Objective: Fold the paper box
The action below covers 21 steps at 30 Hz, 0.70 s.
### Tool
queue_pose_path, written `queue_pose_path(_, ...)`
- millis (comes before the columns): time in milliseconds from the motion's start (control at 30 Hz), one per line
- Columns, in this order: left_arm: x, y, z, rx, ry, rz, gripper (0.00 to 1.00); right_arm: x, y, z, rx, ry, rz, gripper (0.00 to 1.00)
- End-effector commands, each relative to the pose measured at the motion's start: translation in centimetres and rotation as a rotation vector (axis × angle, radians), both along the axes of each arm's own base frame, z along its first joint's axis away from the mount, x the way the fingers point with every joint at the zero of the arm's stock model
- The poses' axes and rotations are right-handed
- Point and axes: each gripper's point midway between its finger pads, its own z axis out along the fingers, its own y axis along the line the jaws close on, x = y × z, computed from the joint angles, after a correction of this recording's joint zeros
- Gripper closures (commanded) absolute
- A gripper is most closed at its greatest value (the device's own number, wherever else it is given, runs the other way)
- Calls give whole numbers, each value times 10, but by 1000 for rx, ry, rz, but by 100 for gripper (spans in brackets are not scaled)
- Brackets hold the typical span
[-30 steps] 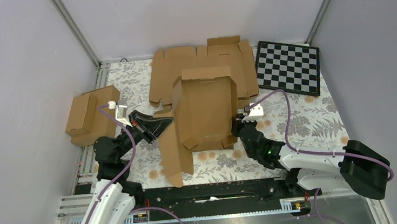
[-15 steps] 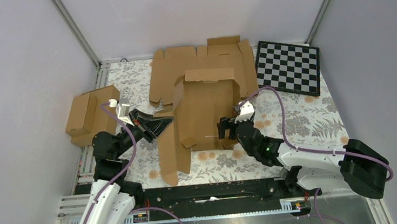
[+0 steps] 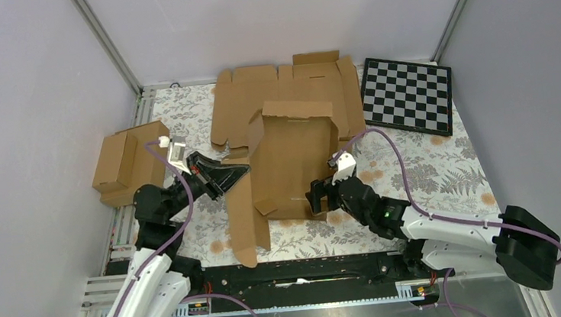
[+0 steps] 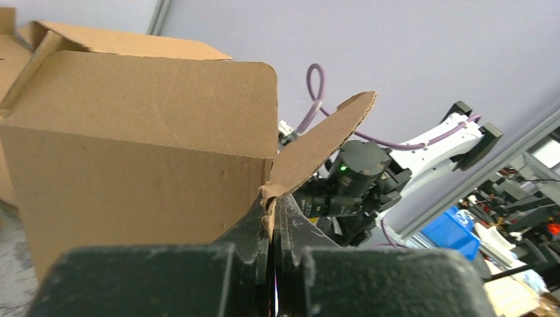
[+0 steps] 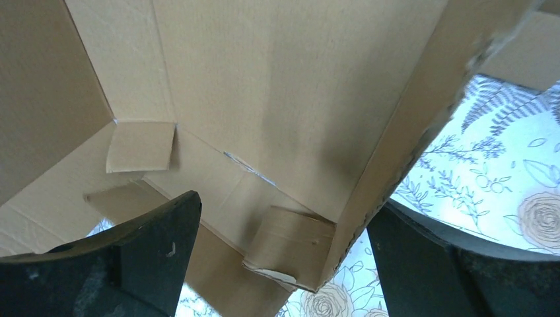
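Note:
The paper box (image 3: 293, 157) is a half-formed brown cardboard tray in the middle of the table, its side walls raised and a long panel (image 3: 243, 219) trailing off its left side toward me. My left gripper (image 3: 239, 173) is shut on a flap at the box's left wall; in the left wrist view the flap's torn edge (image 4: 269, 201) is pinched between the jaws, with the box wall (image 4: 139, 145) beyond. My right gripper (image 3: 319, 198) is open at the box's near right corner. In the right wrist view its fingers (image 5: 155, 241) straddle that corner and a small tab (image 5: 290, 244) without touching.
A wider flat cardboard blank (image 3: 256, 91) lies behind the box. A checkerboard (image 3: 408, 95) leans at the back right. Two joined small brown boxes (image 3: 126, 163) sit at the left edge. A floral cloth (image 3: 431, 168) covers the table.
My right gripper has opened wide and slid left and toward me, from the box's right wall to its near right corner. The box has shifted slightly. The left gripper keeps its hold.

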Motion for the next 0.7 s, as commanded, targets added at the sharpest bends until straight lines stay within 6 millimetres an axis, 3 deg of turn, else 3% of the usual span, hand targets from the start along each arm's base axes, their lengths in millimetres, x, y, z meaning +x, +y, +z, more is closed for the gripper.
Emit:
queue_pose_path(0, -15, -7, 35, -91, -58, -79, 100, -10, 19, -2, 22, 54, 91, 0)
queue_pose_path(200, -19, -15, 39, -120, -40, -125, 100, -18, 24, -14, -17, 88, 158, 0)
queue_pose_path(500, -23, -36, 32, -149, -4, -211, 100, -22, 29, -10, 31, 100, 172, 0)
queue_pose_path(667, -20, -40, 27, -90, -13, -194, 100, -38, 30, -12, 25, 125, 255, 0)
